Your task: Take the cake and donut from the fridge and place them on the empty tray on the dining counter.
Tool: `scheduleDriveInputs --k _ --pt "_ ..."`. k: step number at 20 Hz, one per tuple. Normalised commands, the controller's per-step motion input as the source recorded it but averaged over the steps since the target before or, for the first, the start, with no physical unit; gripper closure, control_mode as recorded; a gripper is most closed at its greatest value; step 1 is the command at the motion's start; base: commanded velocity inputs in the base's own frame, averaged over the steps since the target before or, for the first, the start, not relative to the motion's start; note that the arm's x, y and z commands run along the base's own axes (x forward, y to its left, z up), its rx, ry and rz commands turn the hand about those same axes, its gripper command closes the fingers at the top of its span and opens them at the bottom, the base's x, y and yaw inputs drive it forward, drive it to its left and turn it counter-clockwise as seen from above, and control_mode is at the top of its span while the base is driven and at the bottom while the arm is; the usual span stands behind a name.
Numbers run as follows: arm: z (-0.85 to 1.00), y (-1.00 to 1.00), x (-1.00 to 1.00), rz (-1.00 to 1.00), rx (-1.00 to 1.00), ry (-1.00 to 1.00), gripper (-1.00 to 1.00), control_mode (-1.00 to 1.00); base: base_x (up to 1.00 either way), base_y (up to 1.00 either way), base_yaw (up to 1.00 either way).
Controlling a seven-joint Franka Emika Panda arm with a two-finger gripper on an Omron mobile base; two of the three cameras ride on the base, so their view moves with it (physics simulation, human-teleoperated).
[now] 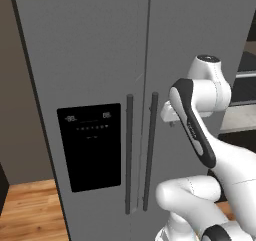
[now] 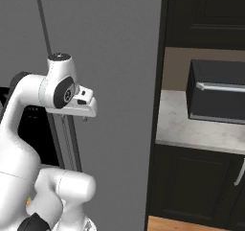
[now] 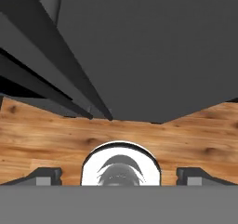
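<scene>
The fridge (image 1: 100,60) fills the frame, doors closed; the gripper (image 3: 119,174) hangs at centre right, fingers spread apart, holding nothing

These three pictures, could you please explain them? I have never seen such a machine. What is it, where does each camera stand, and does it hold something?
It is a white robot arm on a driving base, in a simulated kitchen. Two pictures come from cameras behind the arm, left and right. They show the grey fridge with both doors closed. The third camera sits on the hand, looking down at the wooden floor. The tool is open and holds nothing. On the right, a dark appliance stands on a pale counter.
</scene>
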Motion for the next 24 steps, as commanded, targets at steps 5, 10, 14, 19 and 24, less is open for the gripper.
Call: scheduleDriveInputs --k 5,10,14,19,24 --pt "-0.32 0.00 -0.45 0.00 0.00 -0.05 -1.00 -1.00 0.00 0.00 0.00" --pt "-0.37 0.01 -0.28 0.00 0.00 0.00 -1.00 -1.00 0.00 0.00 0.00" --pt "-0.42 0.05 -0.25 0.00 0.00 0.00 -1.00 -1.00 0.00 0.00 0.00" --pt "-0.33 0.08 -0.19 0.00 0.00 0.00 -1.00 -1.00 0.00 0.00 0.00" --pt "-0.05 0.02 -0.03 0.00 0.00 0.00 -1.00 1.00 -0.22 0.09 0.00"
